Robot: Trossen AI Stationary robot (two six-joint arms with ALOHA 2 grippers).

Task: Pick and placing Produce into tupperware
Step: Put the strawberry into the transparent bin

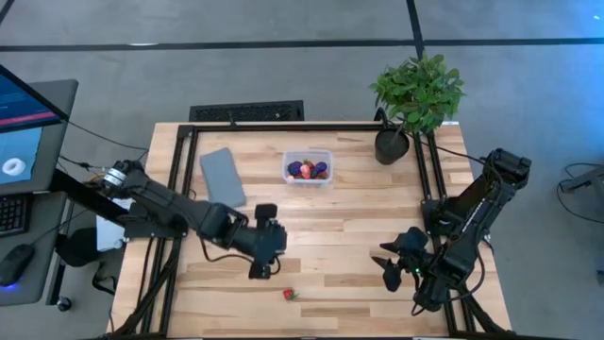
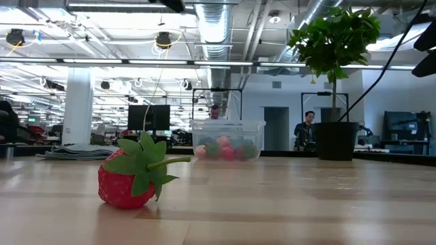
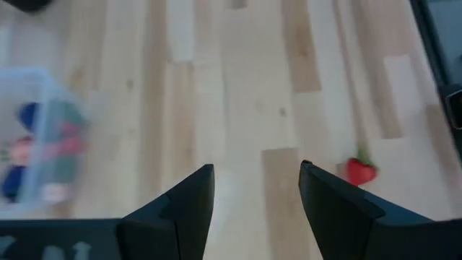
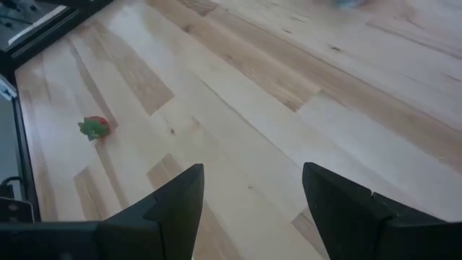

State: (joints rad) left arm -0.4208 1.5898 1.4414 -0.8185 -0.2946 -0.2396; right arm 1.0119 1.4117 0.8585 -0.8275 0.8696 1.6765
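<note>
Gripper first: our left gripper hangs over the middle of the counter, near its front, with its fingers spread apart and nothing between them. Our right gripper waits over the right side of the counter, jaws likewise wide open and empty.

Going down in size, we see the wooden counter, then the leafy potted plant at the back right corner. A folded grey cloth lies at the back left, well apart from the plant. Between them, near the back edge, stands the clear plastic tub, which already holds a small heap of red, pink and purple toy produce; in the low view they show through its wall.

Smallest of all, one red strawberry with a green top lies alone on the counter near the front edge, just beside and in front of our left gripper, and well apart from the tub. It rests on its side, leaves pointing off to one side.
</note>
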